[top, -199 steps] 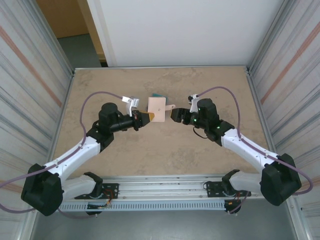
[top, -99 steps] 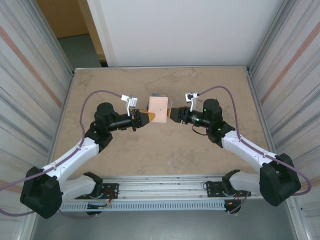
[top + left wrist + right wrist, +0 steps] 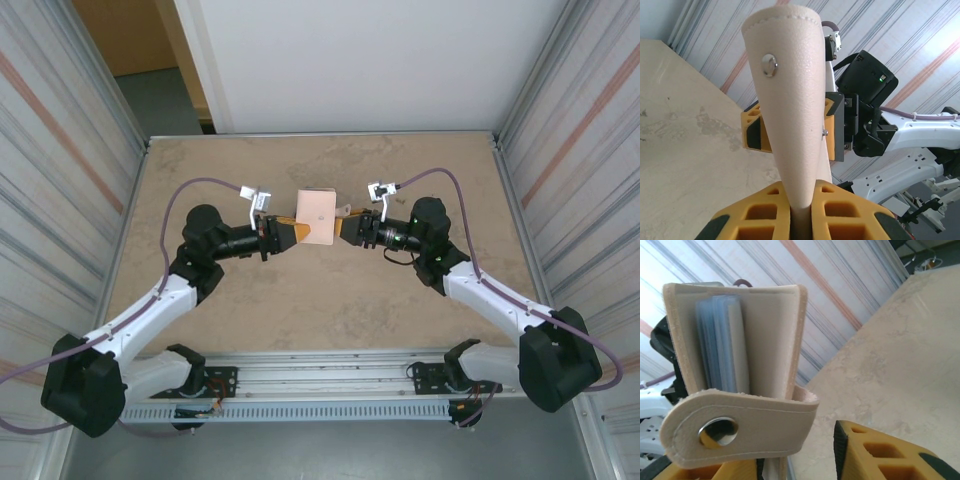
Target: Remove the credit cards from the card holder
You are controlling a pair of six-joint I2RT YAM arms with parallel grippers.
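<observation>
left gripper (image 3: 801, 197) pinches the card holder (image 3: 790, 90) by one edge, held up between the arms. right gripper (image 3: 795, 460) looks spread beside the snap tab (image 3: 740, 427), not clamped. credit cards (image 3: 722, 345) sit inside the holder. Risk: closing on the tab instead of the cards yanks the holder loose.

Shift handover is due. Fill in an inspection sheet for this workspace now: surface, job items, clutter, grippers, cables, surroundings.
Surface: tan, stone-patterned table, no damage seen.
Job's things: card holder held up off the table between the arms, flap open; pale blue cards inside its pocket, not yet out.
Clutter: nothing seen.
Grippers: left gripper shut on the holder's edge; right gripper open, its fingers at the snap tab.
Cables: a purple cable loops over each arm, apart from the holder.
Surroundings: striped side walls, white back panel, metal rail at the near edge.
</observation>
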